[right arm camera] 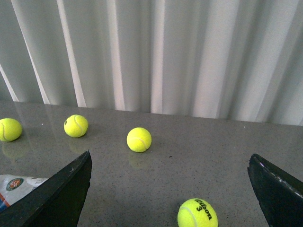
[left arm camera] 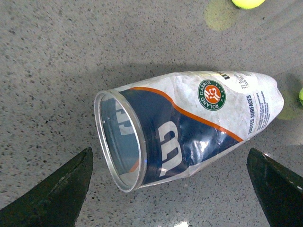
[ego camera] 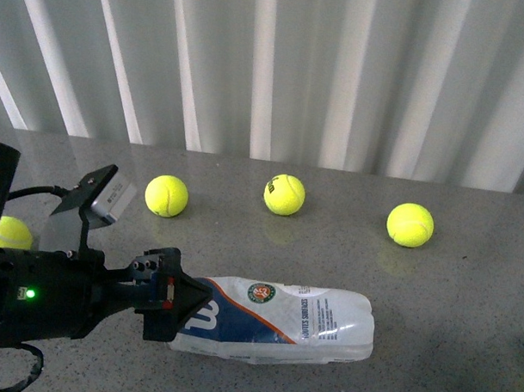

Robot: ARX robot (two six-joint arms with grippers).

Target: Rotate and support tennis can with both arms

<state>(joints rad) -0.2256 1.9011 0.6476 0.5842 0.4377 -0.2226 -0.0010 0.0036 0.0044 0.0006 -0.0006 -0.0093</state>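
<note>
**Can's flat on its side, both pincers wide apart**

Nearest, at 6 o'clock in the front view, the tennis can (ego camera: 275, 321) lies sideways on the speckled grey table (ego camera: 465, 306). Its clear plastic is crumpled and its base points to 3 o'clock. The left gripper (ego camera: 168, 298) hides the silver rim, jaws spread and touching nothing. The right gripper (right arm camera: 169, 156) is spread too, only its tips showing. Farther back are fuzzy tennis balls (ego camera: 284, 195), one half hidden at 9.
</note>
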